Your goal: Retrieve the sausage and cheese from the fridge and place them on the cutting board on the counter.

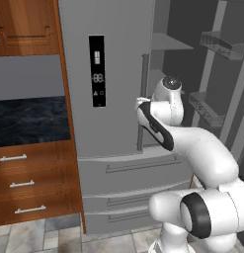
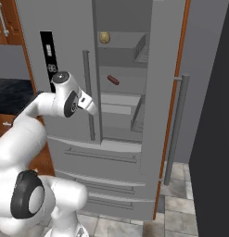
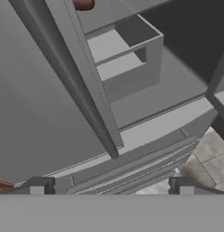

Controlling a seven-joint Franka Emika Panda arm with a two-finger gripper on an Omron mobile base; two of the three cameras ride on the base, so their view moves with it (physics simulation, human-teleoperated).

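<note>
The gripper (image 3: 111, 188) is wide open and holds nothing; its two dark tips stick up at 6 o'clock in the hand view, far apart from each other. It hangs in front of the fridge (image 1: 113, 59), near the long bar handle (image 2: 86, 92) of the left door, which is shut. The right door (image 2: 164, 88) is swung open, so the shelves inside show. Below the gripper are the grey lower drawers (image 1: 133, 183), and under them the tiled floor (image 3: 208, 158). The sausage (image 2: 113, 80), small and dark red-brown, lies on a middle shelf inside the fridge, at about 2 o'clock from the hand in the right base view, well apart from the gripper. In the hand view the sausage (image 3: 83, 4) peeks in at 12 o'clock, far past the tips. The cheese (image 2: 104, 38), a pale yellow lump, sits on the shelf above the sausage, farther back and higher up. In the left base view, the counter (image 1: 29, 121) is a black top at 9 o'clock of the fridge.
</note>
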